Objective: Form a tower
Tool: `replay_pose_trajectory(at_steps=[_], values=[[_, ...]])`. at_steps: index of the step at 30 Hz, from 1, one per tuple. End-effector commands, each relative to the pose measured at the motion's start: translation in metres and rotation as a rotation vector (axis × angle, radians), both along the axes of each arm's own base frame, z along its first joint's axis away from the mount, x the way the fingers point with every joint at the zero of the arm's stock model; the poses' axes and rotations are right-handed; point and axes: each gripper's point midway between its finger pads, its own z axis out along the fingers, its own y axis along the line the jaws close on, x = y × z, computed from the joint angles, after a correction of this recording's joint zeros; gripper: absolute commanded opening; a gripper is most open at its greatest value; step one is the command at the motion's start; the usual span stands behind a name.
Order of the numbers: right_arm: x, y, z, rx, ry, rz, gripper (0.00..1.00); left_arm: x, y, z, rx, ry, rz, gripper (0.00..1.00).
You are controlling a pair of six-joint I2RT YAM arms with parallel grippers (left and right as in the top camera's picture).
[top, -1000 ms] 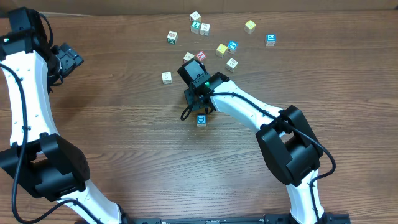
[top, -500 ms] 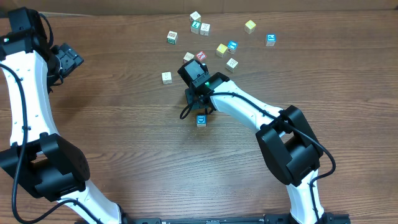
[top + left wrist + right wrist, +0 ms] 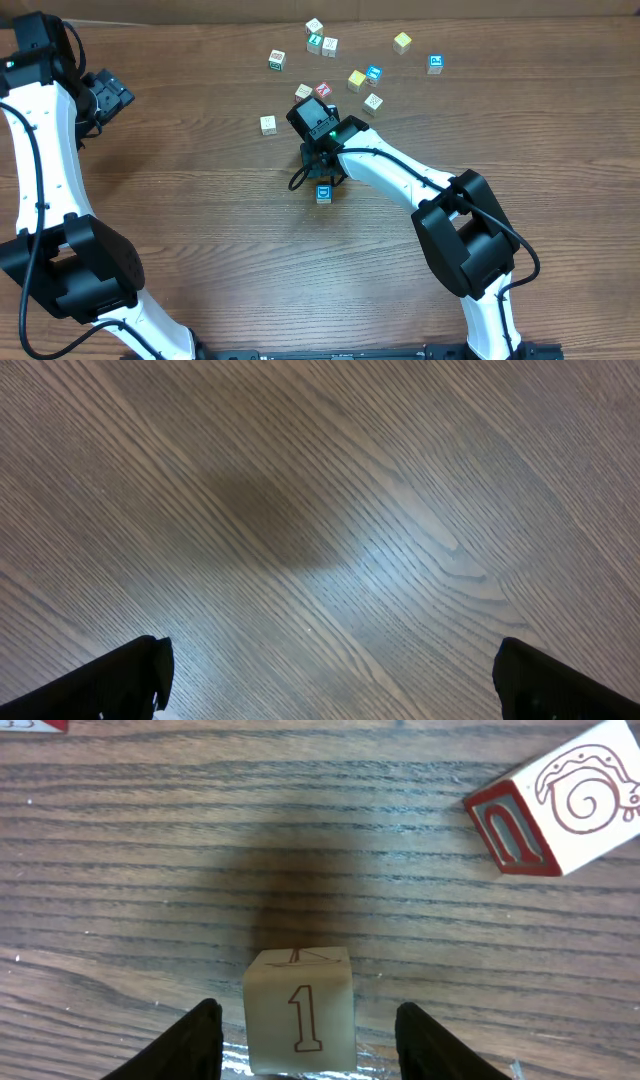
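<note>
The tower [image 3: 324, 193] stands mid-table and shows a blue printed face in the overhead view. In the right wrist view its pale cube with a red-outlined "1" [image 3: 300, 1010] sits between my right gripper's dark fingers [image 3: 200, 1040]. There is a clear gap on each side of the cube, so neither finger touches it. My right gripper [image 3: 324, 178] hangs just behind and over the tower, open. My left gripper [image 3: 330, 695] is wide open over bare wood at the table's far left [image 3: 105, 95].
Several loose letter cubes lie scattered behind the tower, among them a pale one [image 3: 268, 124], a yellow one [image 3: 402, 42] and a blue one [image 3: 435, 64]. A red-edged cube with a snail drawing [image 3: 550, 805] lies tilted just beyond the right gripper.
My right gripper's jaws have opened away from the "1" cube, which stays in place. Neither arm has visibly shifted.
</note>
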Motion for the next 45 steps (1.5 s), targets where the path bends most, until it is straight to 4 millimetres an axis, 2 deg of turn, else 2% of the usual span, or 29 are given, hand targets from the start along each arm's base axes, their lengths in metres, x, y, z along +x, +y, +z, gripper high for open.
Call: replay_pose_trajectory(at_steps=[1,5,10,12,15,16,20,24,27,30,35,41,45], values=[[0.007,0.002,0.004,0.009,-0.021,-0.030,0.50,0.000,0.000,0.001,0.008,-0.001,-0.005,1.00],[0.008,0.002,0.004,0.012,-0.027,-0.030,0.25,0.000,0.000,0.001,0.008,-0.001,-0.005,0.99],[0.009,0.003,0.005,0.013,-0.032,-0.030,0.24,0.000,0.000,0.001,0.008,-0.001,-0.005,0.99],[0.012,0.005,0.012,0.021,-0.041,-0.030,0.24,0.000,0.000,0.001,0.007,-0.001,-0.005,1.00],[0.016,0.008,0.036,0.041,-0.066,-0.030,0.24,0.000,0.000,0.001,0.008,-0.001,-0.005,1.00],[0.017,0.009,0.051,0.054,-0.082,-0.031,0.24,0.000,0.000,0.001,0.008,-0.001,-0.005,0.99],[0.013,0.006,0.089,0.086,-0.117,-0.038,0.23,0.000,0.000,0.001,0.008,-0.001,-0.005,1.00],[-0.002,-0.006,0.127,0.121,-0.125,-0.092,0.20,0.000,0.000,0.001,0.008,-0.001,-0.005,0.99],[-0.016,-0.017,0.142,0.127,-0.104,-0.137,0.20,0.000,0.000,0.001,0.008,-0.001,-0.005,1.00],[-0.029,-0.021,0.139,0.128,-0.052,-0.184,0.20,0.000,0.000,0.001,0.008,-0.001,-0.005,1.00],[-0.051,-0.018,0.115,0.125,0.046,-0.196,0.20,0.000,0.000,0.001,0.008,-0.001,-0.005,1.00],[-0.066,-0.017,0.085,0.100,0.082,-0.197,0.20,0.000,0.000,0.001,0.007,-0.001,-0.005,1.00],[-0.076,-0.008,0.066,0.098,0.083,-0.166,0.20,0.000,0.000,0.001,0.008,-0.001,-0.005,0.99]])
